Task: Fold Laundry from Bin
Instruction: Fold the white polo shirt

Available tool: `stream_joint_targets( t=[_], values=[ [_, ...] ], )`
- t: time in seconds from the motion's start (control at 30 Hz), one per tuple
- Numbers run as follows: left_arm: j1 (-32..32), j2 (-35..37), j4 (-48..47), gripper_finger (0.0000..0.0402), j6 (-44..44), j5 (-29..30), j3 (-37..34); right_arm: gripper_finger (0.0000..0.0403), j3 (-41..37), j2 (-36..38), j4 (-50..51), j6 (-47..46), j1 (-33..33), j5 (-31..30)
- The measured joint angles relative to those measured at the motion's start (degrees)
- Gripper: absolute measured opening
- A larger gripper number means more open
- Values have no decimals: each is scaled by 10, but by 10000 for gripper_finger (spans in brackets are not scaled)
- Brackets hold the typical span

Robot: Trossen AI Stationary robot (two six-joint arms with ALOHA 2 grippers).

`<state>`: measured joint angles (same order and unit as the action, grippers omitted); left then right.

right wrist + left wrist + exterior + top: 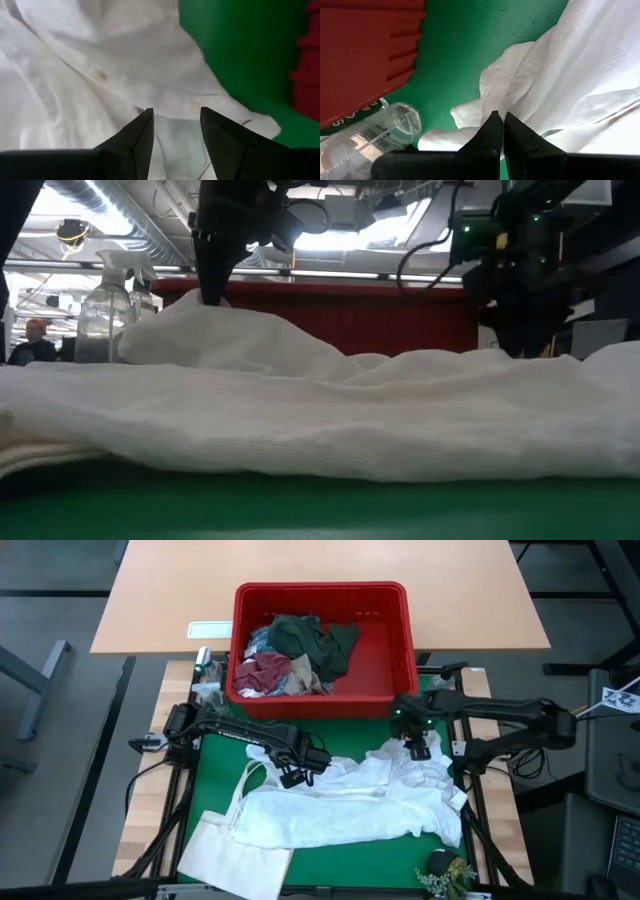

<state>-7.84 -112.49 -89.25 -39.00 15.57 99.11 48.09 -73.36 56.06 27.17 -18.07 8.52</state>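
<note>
A white garment [350, 805] lies spread and rumpled on the green mat. My left gripper [296, 776] is shut on it near its far left part, where the cloth rises to a low peak [195, 310]. My right gripper [418, 750] stands open, pointing down over the garment's far right part, a buttoned strip [100, 75] below its fingers. Behind the mat stands the red bin [385, 660] with several garments [300, 655] in dark green, maroon, beige and striped cloth piled at its left side. My left gripper pinches a bunched fold of the white garment [490, 100] near its far left edge between its two fingers, coming from above and slanting down. The cloth is drawn up into a small peak there; the rest lies on the mat. My right gripper: I cannot tell whether its open fingers [145, 125] touch the cloth.
A flat white tote bag [235, 855] lies at the mat's near left corner. A clear spray bottle [205, 665] stands left of the bin. A small plant sprig [445, 875] sits at the near right. A person [38, 335] shows far behind the table.
</note>
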Motion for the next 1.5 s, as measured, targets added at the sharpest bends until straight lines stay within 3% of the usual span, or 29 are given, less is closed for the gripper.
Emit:
stream_joint_targets(
  t=[0.27,0.77,1.0,1.13,1.33,1.5],
  values=[
    [0,0,5,0,-1,0,0,161,1,-89,-41,3,5,-23],
    [-1,0,13,0,0,0,0,161,0,-177,-117,15,4,-91],
    [-1,0,16,0,0,0,0,158,4,-224,-116,18,4,-85],
    [-1,0,16,0,0,0,0,121,3,-227,-114,19,4,-83],
    [-4,0,15,0,1,17,0,13,3,-226,-110,22,4,-83],
    [-13,0,12,0,1,32,0,19,8,-212,-87,21,4,-80]
  ],
)
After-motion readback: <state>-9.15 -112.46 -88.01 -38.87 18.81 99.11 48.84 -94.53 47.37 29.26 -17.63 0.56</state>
